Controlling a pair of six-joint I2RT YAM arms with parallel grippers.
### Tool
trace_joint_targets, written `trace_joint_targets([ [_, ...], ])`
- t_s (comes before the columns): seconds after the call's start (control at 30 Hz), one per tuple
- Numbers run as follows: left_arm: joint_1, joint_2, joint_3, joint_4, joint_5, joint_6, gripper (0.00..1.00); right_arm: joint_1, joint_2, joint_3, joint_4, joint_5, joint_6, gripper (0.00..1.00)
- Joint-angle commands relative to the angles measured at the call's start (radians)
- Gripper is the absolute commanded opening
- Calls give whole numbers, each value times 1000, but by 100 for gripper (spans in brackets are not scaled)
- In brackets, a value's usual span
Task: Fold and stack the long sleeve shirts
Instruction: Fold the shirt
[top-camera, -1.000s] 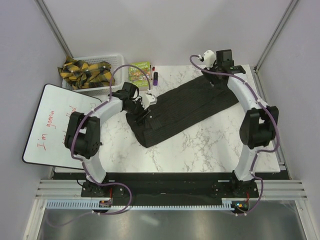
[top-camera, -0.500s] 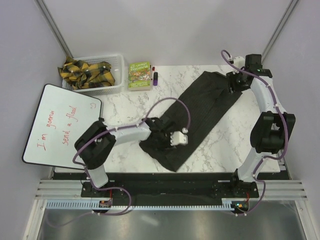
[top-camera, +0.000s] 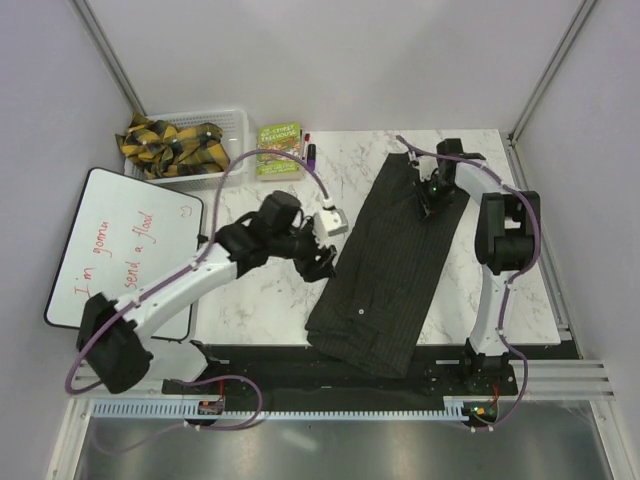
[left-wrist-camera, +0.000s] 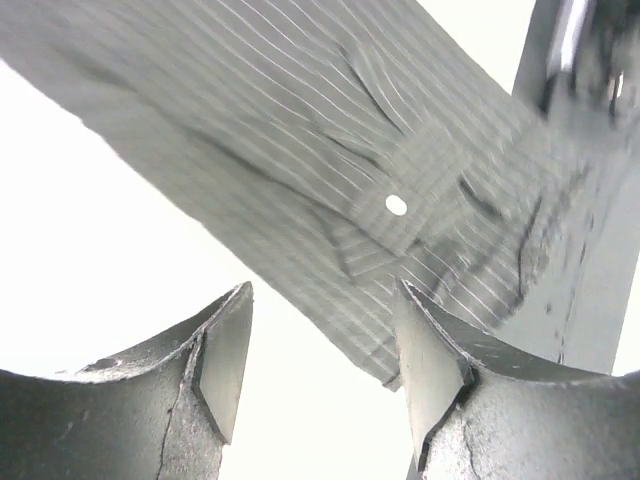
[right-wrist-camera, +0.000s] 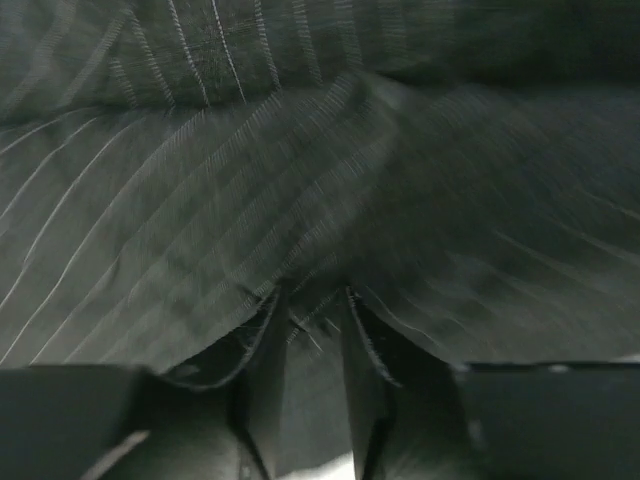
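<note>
Mid-fold: the shirt (top-camera: 385, 260) lies as a long strip. The right gripper (top-camera: 431, 205) is part open at its far end. The left gripper (top-camera: 322, 264), fingers spread and empty, likely grasps next.

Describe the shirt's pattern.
The shirt is dark charcoal with fine pale pinstripes, clearest in the left wrist view.

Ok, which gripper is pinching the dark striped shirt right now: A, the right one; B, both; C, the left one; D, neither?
D: the right gripper is part open at the shirt, not yet pinching it, while the left gripper is open and empty, just short of the cloth.
</note>
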Motion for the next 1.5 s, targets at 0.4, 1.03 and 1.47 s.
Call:
trace_joint_targets([
  [0.4, 521, -222, -148, -16, 141, -35, 78, 224, 439, 627, 88, 146, 45, 32],
  [1.03, 459, -257, 49, -125, 348, 495, 100, 106, -619, -153, 197, -202, -348, 98],
  [1.47, -4, -441, -684, 401, 143, 776, 89, 182, -1390, -1120, -172, -357, -1304, 88],
])
